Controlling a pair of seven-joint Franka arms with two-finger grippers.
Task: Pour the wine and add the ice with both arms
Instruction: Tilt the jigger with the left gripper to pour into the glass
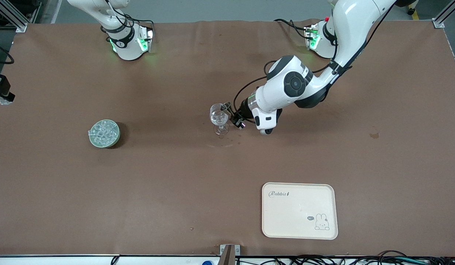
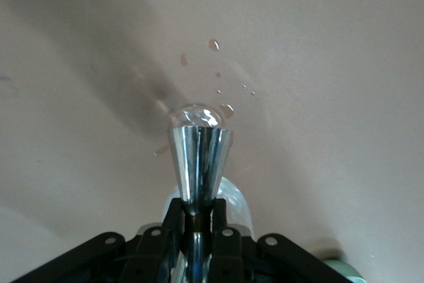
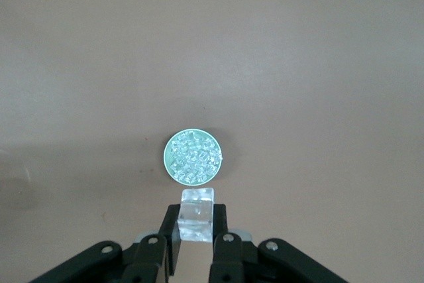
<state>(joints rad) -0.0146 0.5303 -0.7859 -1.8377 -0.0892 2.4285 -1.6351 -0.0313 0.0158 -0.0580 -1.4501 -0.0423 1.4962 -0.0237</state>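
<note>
One cube of ice [image 3: 197, 211] sat pinched in the right gripper [image 3: 197, 230], high over the green bowl [image 1: 104, 133] (still full). Left gripper [image 1: 231, 112] clamped a metal jigger [image 2: 199, 164] over the glass [image 1: 219, 117]; ice remained undelivered.

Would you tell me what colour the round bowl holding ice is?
Pale green round bowl, clearest in the front view.

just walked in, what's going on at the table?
The left gripper is at the rim of the stemmed glass mid-table, shut on a metal tool; spilled drops sit around the glass foot. The right gripper is up over the bowl of ice, shut on one ice cube. The tray sits untouched, nearer the front camera.
</note>
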